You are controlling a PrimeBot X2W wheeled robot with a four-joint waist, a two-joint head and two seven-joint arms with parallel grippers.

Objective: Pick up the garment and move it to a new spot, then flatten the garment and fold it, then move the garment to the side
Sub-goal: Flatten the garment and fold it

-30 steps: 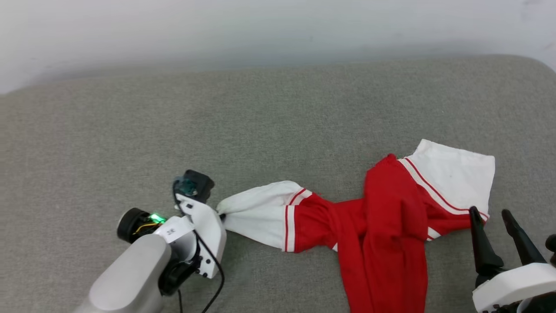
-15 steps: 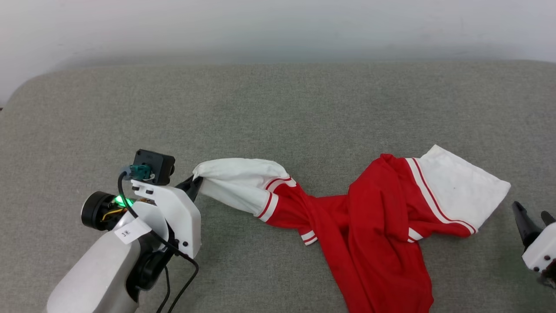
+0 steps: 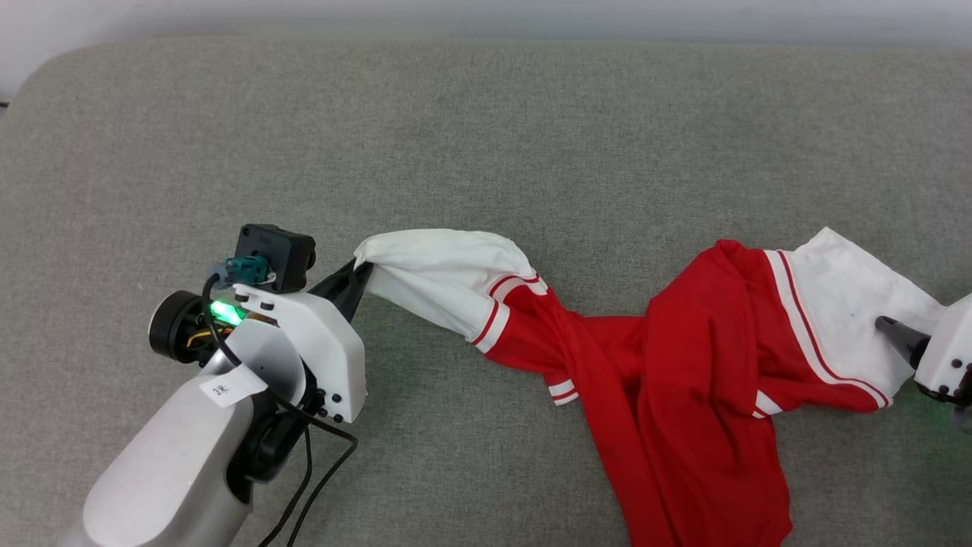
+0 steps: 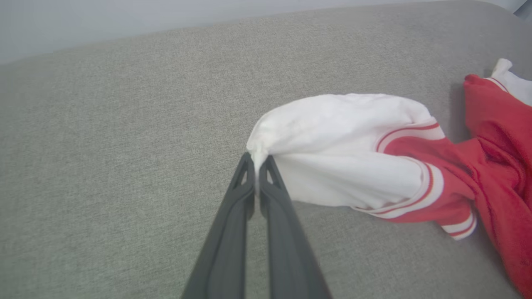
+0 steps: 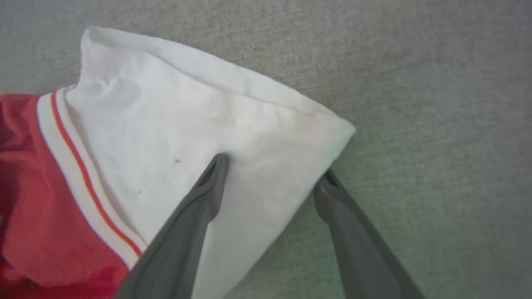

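The garment is a red jersey with white sleeves, lying twisted and stretched across the grey surface. My left gripper is shut on the edge of the left white sleeve, holding it slightly raised. In the left wrist view the gripper pinches the cloth of the garment at the fingertips. My right gripper is at the right white sleeve. In the right wrist view it stands open astride the sleeve's corner, one finger on the cloth. The chest lettering is hidden.
The grey padded surface stretches wide behind and to the left of the garment. Its rounded back left corner meets a pale wall. The red body trails off the view's bottom edge. A black cable hangs by my left wrist.
The head camera has tilted down. My left gripper has drawn its sleeve up and to the left, stretching the garment. My right gripper has come in over the right sleeve's corner.
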